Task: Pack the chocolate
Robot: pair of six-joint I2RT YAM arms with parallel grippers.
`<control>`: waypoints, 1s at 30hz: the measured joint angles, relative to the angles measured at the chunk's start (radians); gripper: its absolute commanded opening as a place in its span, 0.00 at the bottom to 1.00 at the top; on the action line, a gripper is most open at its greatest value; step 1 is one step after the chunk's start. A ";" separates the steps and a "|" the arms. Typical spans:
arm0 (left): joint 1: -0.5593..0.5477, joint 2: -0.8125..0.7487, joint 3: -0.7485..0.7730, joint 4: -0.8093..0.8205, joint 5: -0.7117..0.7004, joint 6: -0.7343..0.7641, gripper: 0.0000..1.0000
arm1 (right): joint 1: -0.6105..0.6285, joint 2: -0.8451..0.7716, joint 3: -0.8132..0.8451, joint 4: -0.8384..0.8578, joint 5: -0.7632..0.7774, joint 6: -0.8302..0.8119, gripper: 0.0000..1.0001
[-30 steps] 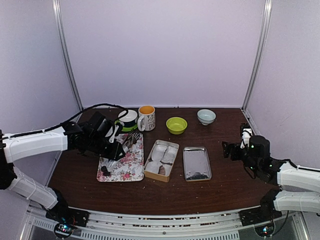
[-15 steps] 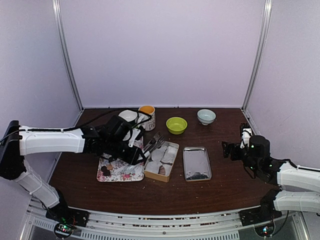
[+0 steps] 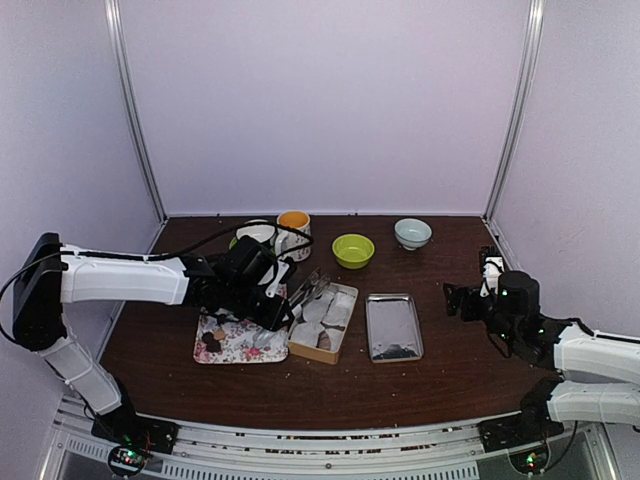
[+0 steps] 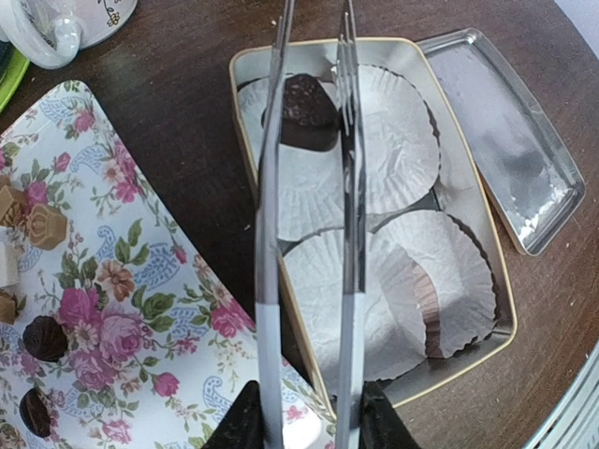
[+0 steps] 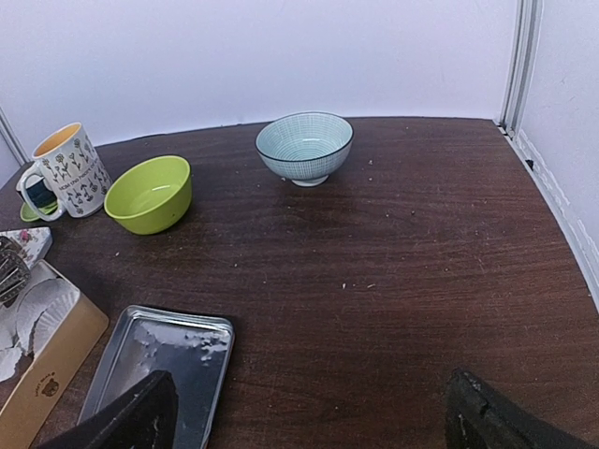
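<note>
Chocolate (image 4: 309, 114) | between tongs (image 4: 350, 243) tips | left gripper (image 4: 309, 426) clamps tongs | over tin (image 4: 473, 217)

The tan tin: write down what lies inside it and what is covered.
White paper cups fill the tin; a dark chocolate sits between the tips of the tongs. A brown lump shows at the near end, mostly covered by a cup. The floor is hidden.

A dark brown wooden table (image 3: 440, 380) carried 7 items. At left lay a white rectangular tray printed with pink flowers (image 3: 250, 345), with a tan rectangular tin lined with white paper cups (image 3: 308, 352) just beside it, then a shallow silver metal tray (image 3: 390, 312). Along the far edge stood a green saucer (image 4: 7, 82) bearing a white cup (image 3: 257, 231), a white mug with an orange inside (image 3: 294, 238), a lime-green bowl (image 3: 353, 250) and a pale blue bowl (image 3: 412, 233).
</note>
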 measured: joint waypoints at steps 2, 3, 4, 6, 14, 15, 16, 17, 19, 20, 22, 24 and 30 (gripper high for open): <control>0.000 0.005 0.000 0.000 -0.003 0.000 0.30 | 0.000 0.000 0.000 0.000 0.000 0.000 1.00; 0.000 0.006 0.000 0.000 -0.005 0.000 0.31 | 0.000 0.000 0.000 0.000 0.000 0.000 1.00; 0.000 0.006 0.000 0.000 -0.008 0.000 0.31 | 0.000 0.000 0.000 0.000 0.000 0.000 1.00; 0.000 0.006 0.000 0.000 -0.014 0.000 0.32 | 0.000 0.000 0.000 0.000 0.000 0.000 1.00; 0.000 0.006 0.000 -0.001 -0.032 -0.001 0.37 | 0.000 0.000 0.000 0.000 0.000 0.000 1.00; 0.000 0.006 0.000 -0.001 -0.032 -0.001 0.37 | 0.000 0.000 0.000 0.000 0.000 0.000 1.00; 0.000 0.006 0.000 -0.001 -0.034 -0.002 0.37 | 0.000 0.001 0.000 0.000 -0.001 0.000 1.00; 0.000 0.006 0.000 -0.001 -0.035 -0.001 0.37 | 0.000 0.001 0.000 0.000 -0.001 0.000 1.00; 0.000 0.006 0.000 -0.001 -0.037 -0.001 0.38 | 0.000 0.001 0.000 0.000 -0.001 0.000 1.00; 0.000 0.006 0.000 0.000 -0.037 -0.001 0.39 | 0.000 0.001 0.000 0.000 -0.001 0.000 1.00; 0.000 0.006 0.000 0.000 -0.039 -0.001 0.39 | 0.000 0.001 0.000 0.000 -0.001 0.000 1.00; 0.000 0.006 0.000 0.000 -0.040 -0.002 0.39 | 0.000 0.001 0.000 0.000 -0.001 0.000 1.00; 0.000 0.000 -0.002 0.000 -0.043 -0.003 0.38 | 0.000 0.001 0.000 0.000 -0.002 0.000 1.00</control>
